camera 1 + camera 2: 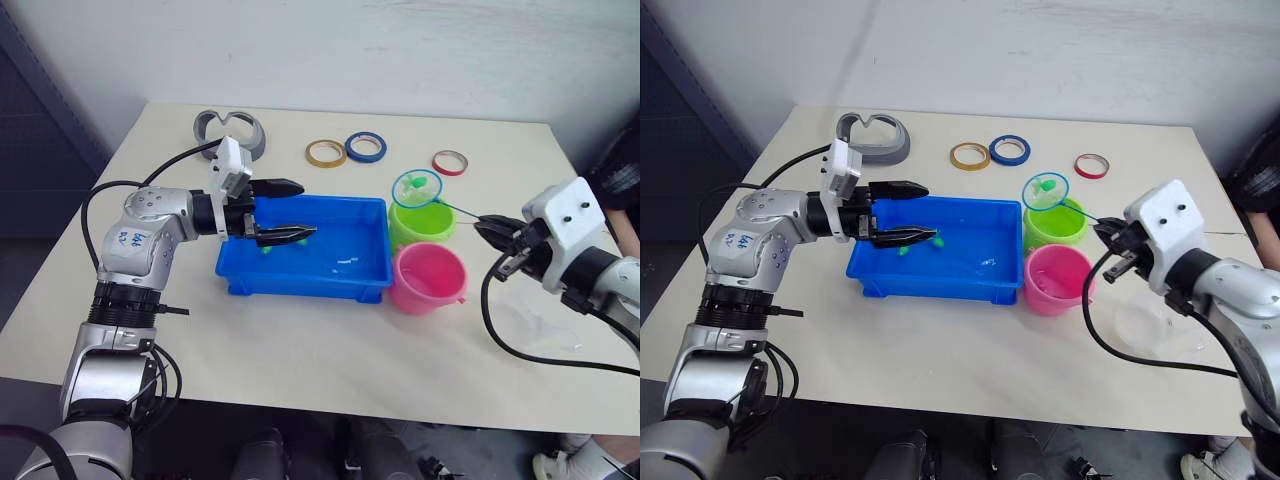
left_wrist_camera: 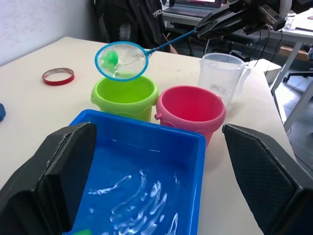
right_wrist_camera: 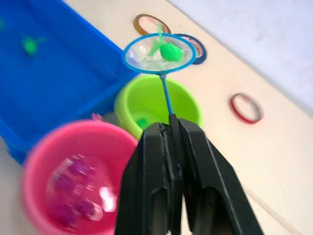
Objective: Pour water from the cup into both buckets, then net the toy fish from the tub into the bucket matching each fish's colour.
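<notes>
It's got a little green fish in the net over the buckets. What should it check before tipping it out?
1. Right gripper shut on the net handle: ok.
2. Green fish lies in the net: ok.
3. Net hangs over the green bucket, not the pink bucket: ok.
4. Green bucket upright: ok.
5. Left gripper, open over the tub, away from the net: ok.
6. Water in the green bucket: cannot tell.

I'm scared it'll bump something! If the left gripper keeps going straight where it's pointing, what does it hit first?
Probably the pink bucket or the green bucket beside it, past the tub's far wall. Depth is hard to judge.
</notes>
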Controlling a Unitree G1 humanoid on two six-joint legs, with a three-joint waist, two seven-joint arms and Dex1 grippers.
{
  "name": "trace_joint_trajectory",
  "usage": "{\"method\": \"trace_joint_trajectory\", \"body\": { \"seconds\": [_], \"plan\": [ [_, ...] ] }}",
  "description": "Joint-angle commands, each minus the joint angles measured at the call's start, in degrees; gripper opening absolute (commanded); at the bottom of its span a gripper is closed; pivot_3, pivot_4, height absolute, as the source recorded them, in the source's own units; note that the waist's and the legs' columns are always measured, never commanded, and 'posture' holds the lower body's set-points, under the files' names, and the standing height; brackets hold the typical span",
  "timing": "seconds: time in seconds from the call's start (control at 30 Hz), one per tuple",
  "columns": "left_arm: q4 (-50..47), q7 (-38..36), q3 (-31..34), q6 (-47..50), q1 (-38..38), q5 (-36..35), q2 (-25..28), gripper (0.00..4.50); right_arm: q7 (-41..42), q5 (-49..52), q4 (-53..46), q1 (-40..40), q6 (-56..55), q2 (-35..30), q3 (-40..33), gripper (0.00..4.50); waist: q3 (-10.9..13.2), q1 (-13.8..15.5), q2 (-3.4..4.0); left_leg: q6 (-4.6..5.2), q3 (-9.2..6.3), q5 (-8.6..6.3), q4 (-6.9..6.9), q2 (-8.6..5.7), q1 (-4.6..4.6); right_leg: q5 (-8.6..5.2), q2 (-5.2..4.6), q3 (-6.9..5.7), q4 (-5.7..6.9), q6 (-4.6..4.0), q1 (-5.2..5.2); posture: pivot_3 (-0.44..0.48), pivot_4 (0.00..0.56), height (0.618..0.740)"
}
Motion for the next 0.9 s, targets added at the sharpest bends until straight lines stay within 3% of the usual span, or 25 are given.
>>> {"method": "trace_joint_trajectory", "body": {
  "seconds": [0.03, 0.17, 0.4, 0.5, 0.63, 0.77, 0.9],
  "plan": [
    [-0.1, -0.7, 0.1, -1.6, -1.5, 0.4, -0.4, 4.49, 2.1, -12.5, 2.2, 3.7, -17.4, -5.0, 2.7, 0.00, 0.0, -0.1, -0.01, 0.00, 0.02, 0.00, 0.00, -0.02, 0.01, 0.00, 0.00, 0.02, 0.00, 0.00, 0.00, 0.000, 0.150, 0.740],
    [-1.5, -1.0, 0.4, -1.2, -0.8, 0.3, -0.1, 4.49, -1.7, -22.6, 8.6, 4.7, -23.4, -7.1, 5.3, 0.00, 0.0, -0.1, -0.01, -0.01, 0.07, 0.01, 0.03, -0.02, 0.05, 0.00, 0.01, 0.07, 0.00, 0.00, 0.00, 0.000, 0.150, 0.740],
    [-3.8, -0.1, 1.8, 0.1, 1.2, -0.2, 1.4, 4.49, -6.7, -43.8, 19.0, 0.6, -52.2, -17.6, 11.7, 0.00, 0.0, -0.2, 0.02, -0.03, 0.14, 0.02, 0.05, -0.01, 0.10, 0.00, 0.03, 0.14, 0.02, 0.00, -0.04, 0.000, 0.150, 0.740],
    [-5.2, 0.3, 2.2, 0.7, 2.2, -0.5, 2.0, 4.49, -7.1, -44.0, 22.9, -3.2, -54.4, -16.5, 12.2, 0.00, 0.0, -0.1, 0.01, -0.04, 0.14, 0.02, 0.07, 0.01, 0.12, 0.00, 0.03, 0.14, 0.01, 0.00, -0.01, 0.000, 0.150, 0.740],
    [-6.1, 0.7, 3.3, 1.5, 3.5, -0.6, 3.4, 4.49, -1.2, -30.7, 23.2, -7.4, -45.5, -9.1, 10.5, 0.00, 0.0, -0.2, 0.00, -0.05, 0.15, 0.02, 0.12, 0.02, 0.10, 0.00, 0.02, 0.14, 0.01, 0.00, -0.01, 0.000, 0.150, 0.740],
    [-7.4, 0.6, 5.0, 2.8, 6.4, -0.6, 7.2, 4.49, 7.2, -10.1, 15.4, -12.4, -24.5, 0.3, 11.1, 0.00, 0.0, -0.5, 0.02, -0.05, 0.15, 0.03, 0.19, 0.05, 0.12, 0.00, 0.02, 0.15, 0.14, 0.00, -0.03, 0.000, 0.150, 0.740],
    [-11.1, 1.9, 8.6, 5.5, 11.7, -1.6, 11.5, 4.49, 11.0, 1.0, 11.3, -16.9, -7.7, 6.2, 15.7, 0.00, 0.0, -0.5, 0.05, -0.06, 0.05, 0.02, 0.18, 0.08, 0.14, 0.00, 0.02, 0.09, 0.18, 0.00, -0.03, 0.000, 0.150, 0.740]
  ]
}}
